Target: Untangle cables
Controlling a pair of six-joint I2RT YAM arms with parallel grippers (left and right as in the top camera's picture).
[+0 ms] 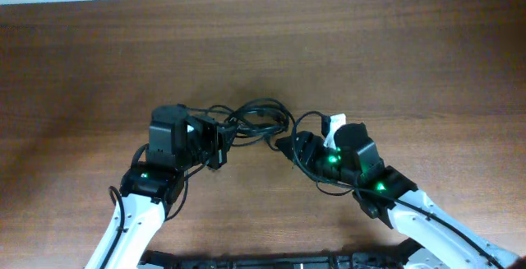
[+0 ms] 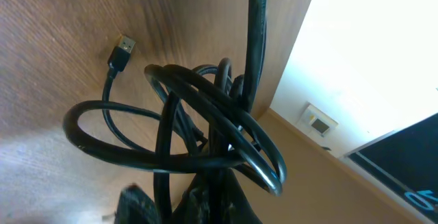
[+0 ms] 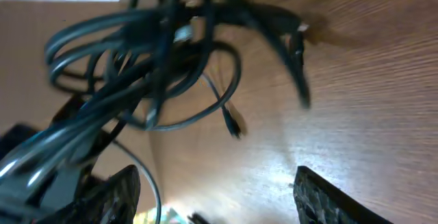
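Note:
The cables [image 1: 256, 119] are a knot of thin black cords bunched between my two grippers at the table's middle. My left gripper [image 1: 216, 141] is shut on the knot. In the left wrist view the loops [image 2: 205, 125] rise from between the fingers [image 2: 179, 207], and one cord ends in a USB plug [image 2: 123, 50] over the wood. My right gripper [image 1: 288, 147] is open just right of the knot. In the right wrist view its fingers [image 3: 219, 200] stand wide apart with nothing between them. The blurred knot [image 3: 147, 53] hangs ahead of them, with loose plug ends [image 3: 233, 125] dangling.
The brown wooden table [image 1: 394, 47] spreads all round. Its far edge meets a white wall at the top of the overhead view. A small white part [image 1: 333, 124] shows beside the right wrist. The arm bases sit at the near edge.

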